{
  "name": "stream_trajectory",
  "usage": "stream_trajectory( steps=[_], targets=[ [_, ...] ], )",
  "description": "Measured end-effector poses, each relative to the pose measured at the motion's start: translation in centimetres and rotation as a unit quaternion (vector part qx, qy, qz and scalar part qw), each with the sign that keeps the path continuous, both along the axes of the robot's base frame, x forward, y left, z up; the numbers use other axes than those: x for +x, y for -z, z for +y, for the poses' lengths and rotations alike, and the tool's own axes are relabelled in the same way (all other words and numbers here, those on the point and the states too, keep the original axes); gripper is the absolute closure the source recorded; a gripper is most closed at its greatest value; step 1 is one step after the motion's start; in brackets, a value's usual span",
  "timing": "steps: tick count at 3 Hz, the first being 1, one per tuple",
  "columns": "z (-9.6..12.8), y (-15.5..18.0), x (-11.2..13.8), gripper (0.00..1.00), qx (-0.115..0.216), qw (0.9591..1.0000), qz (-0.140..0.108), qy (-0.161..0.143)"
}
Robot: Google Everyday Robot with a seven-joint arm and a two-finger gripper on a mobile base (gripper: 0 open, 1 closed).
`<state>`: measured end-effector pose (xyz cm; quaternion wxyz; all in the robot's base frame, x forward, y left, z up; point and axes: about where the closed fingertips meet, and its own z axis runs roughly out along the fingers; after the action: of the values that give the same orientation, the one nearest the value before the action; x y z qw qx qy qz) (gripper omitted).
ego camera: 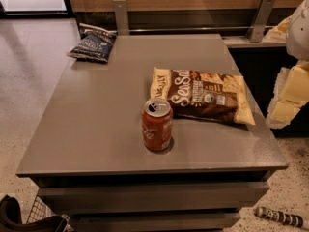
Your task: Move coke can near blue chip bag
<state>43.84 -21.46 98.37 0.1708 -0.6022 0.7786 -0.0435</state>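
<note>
Camera view has the coke can (157, 124) upright near the front edge of the bench (96, 129), not yet picked up, so I judge I am at the opening reach. Right of the can, past the bench's side, hang my fingers (286, 103), well apart from it; they are fully open. Just behind the can lies a brown chip bag (203, 95). Far behind the can and leftward, the blue chip bag (92, 43) sits at the back corner. Next I must grasp the can and carry it there.

Dim light, bright pincer (284, 105) at right
</note>
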Motion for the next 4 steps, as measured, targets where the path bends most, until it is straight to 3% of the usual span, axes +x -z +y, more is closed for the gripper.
stream_trajectory(
  steps=[1, 2, 3, 4],
  targets=[
    [0.1, 0.0, 0.0, 0.0, 0.003, 1.0, 0.0, -0.002],
    [1.7, 0.6, -0.9, 0.0, 0.056, 0.997, 0.003, -0.053],
    [2.8, 1.0, -2.1, 0.0, 0.123, 0.9876, -0.022, -0.095],
    [4.5, 3.3, -2.2, 0.0, 0.206, 0.9697, -0.043, -0.124]
  ],
)
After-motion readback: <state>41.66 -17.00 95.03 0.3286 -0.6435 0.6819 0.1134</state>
